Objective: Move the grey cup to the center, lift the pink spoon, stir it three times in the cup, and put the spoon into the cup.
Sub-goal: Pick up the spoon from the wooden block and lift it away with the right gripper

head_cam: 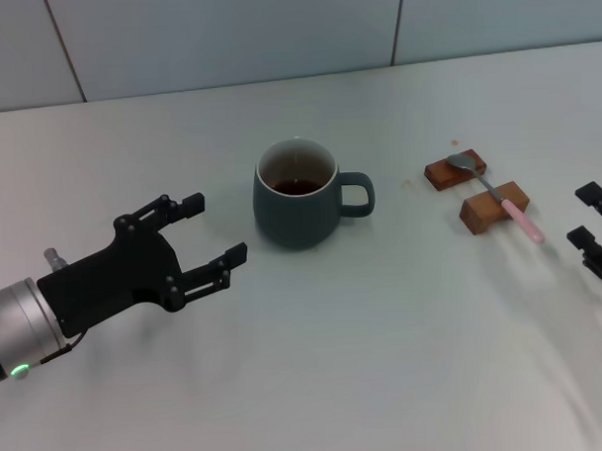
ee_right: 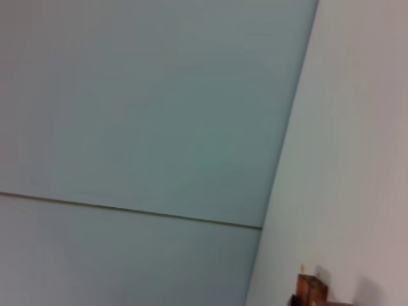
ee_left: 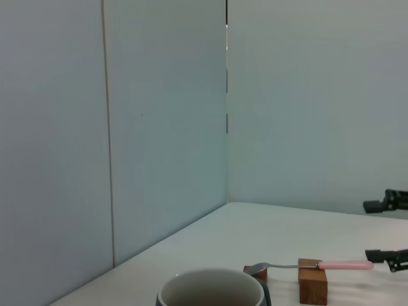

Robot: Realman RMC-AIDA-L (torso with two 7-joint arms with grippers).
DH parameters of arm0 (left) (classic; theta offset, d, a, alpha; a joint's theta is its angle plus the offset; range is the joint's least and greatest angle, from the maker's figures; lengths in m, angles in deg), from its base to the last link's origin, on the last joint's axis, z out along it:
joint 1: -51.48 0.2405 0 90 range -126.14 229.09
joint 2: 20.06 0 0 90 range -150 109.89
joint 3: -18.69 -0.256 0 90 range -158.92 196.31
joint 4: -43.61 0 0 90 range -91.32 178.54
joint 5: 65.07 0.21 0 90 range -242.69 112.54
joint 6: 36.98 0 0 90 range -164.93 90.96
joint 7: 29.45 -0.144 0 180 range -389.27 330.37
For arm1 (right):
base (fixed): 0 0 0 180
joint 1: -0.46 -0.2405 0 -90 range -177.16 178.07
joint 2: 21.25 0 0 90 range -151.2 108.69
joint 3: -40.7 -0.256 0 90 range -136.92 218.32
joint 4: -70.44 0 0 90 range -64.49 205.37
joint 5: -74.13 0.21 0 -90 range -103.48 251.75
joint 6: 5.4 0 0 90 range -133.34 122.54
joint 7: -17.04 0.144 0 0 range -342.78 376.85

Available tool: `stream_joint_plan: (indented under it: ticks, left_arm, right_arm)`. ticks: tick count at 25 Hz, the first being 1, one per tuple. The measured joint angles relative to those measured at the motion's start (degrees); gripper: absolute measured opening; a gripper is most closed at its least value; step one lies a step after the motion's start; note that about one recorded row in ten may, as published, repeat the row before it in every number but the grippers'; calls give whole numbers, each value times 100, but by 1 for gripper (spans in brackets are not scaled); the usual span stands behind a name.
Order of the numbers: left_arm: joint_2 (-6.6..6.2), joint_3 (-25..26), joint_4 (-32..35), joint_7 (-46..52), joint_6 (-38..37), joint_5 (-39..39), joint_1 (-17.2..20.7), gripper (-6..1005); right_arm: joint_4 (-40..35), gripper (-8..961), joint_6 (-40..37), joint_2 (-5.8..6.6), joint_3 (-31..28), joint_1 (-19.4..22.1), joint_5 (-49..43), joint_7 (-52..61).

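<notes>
one spread left gripper [head_cam: 214, 230] just left of the grey cup [head_cam: 298, 196], apart, pink spoon [head_cam: 498, 194] beyond

Right pincer [head_cam: 596, 237] half past the edge; grey cup [ee_left: 211, 291] cropped low.

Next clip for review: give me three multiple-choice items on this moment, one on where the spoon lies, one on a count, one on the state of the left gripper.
1. Where does the pink spoon lie?
A. Inside the cup
B. Across the two wooden blocks
C. In the right gripper

2. How many wooden blocks are on the table?
A. One
B. Two
C. Four

3. What is the state of the left gripper?
A. Open, beside the grey cup, not touching
B. Shut on the cup's handle
C. Shut on the spoon

Key: 1 B, its bowl rests on one block and its neck on the other. 2 B, two show in the head view. 3 A, spread fingers with a gap to the cup.
</notes>
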Motion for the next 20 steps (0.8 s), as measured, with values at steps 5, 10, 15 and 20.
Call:
stream_joint_plan:
  ticks: [5,10,15,20]
  left_arm:
    - [0,0,-9,1,3,18,0,821]
    - [0,0,-27,1,4,29,0,821]
    - [0,0,-33,-1,3,29,0,820]
    - [0,0,-39,-23,3,30,0,820]
  right_arm:
    - [33,826,89,1,98,-100,0,-9]
    - [57,826,218,1,109,-179,-69,-17]
    - [103,826,312,1,171,-250,-130,-20]
    - [116,826,315,-5,190,-283,-134,-29]
